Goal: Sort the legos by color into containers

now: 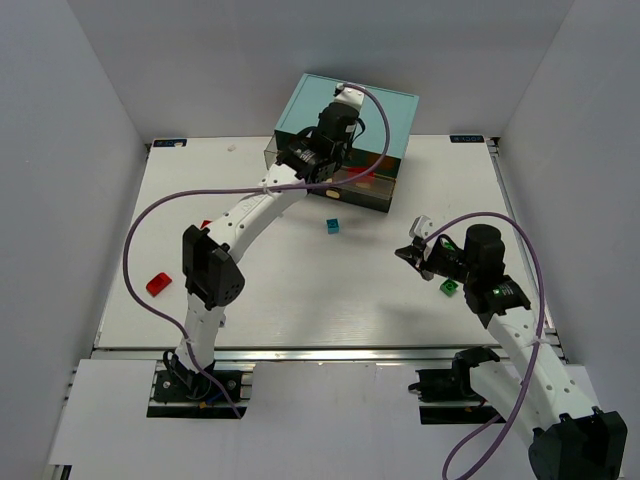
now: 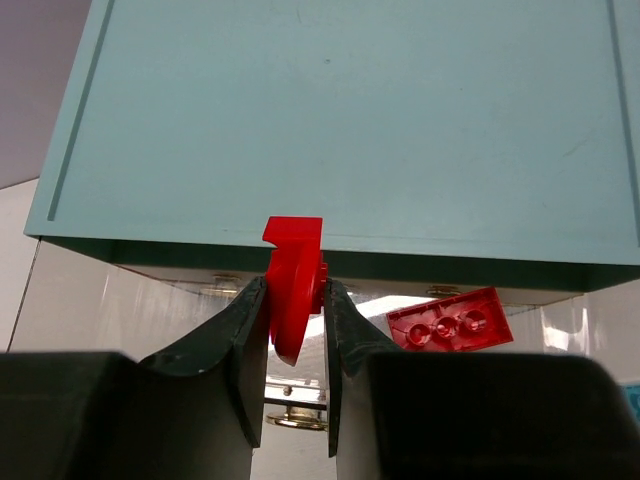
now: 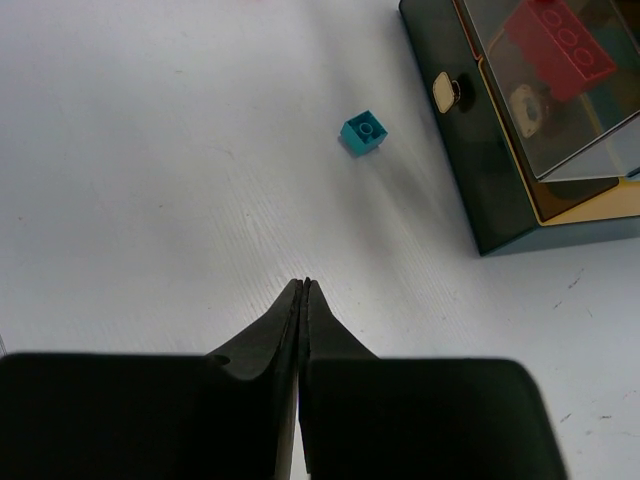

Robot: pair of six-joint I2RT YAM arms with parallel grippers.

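My left gripper [image 2: 295, 288] is shut on a curved red lego piece [image 2: 292, 250] and holds it at the front edge of the light-teal cabinet [image 2: 350, 120], above an open clear drawer. A red lego brick [image 2: 450, 320] lies in that drawer. In the top view the left gripper [image 1: 322, 150] is over the cabinet [image 1: 390, 110]. My right gripper [image 3: 303, 285] is shut and empty above the bare table. A teal lego [image 3: 364, 132] lies ahead of it, near the drawer's dark front [image 3: 470, 160]. A green lego [image 1: 449, 287] lies beside the right arm.
A red lego [image 1: 158, 283] lies at the left of the table, and another small red piece [image 1: 206, 224] shows by the left arm's elbow. The teal lego [image 1: 333, 226] sits mid-table in front of the cabinet. White walls enclose the table.
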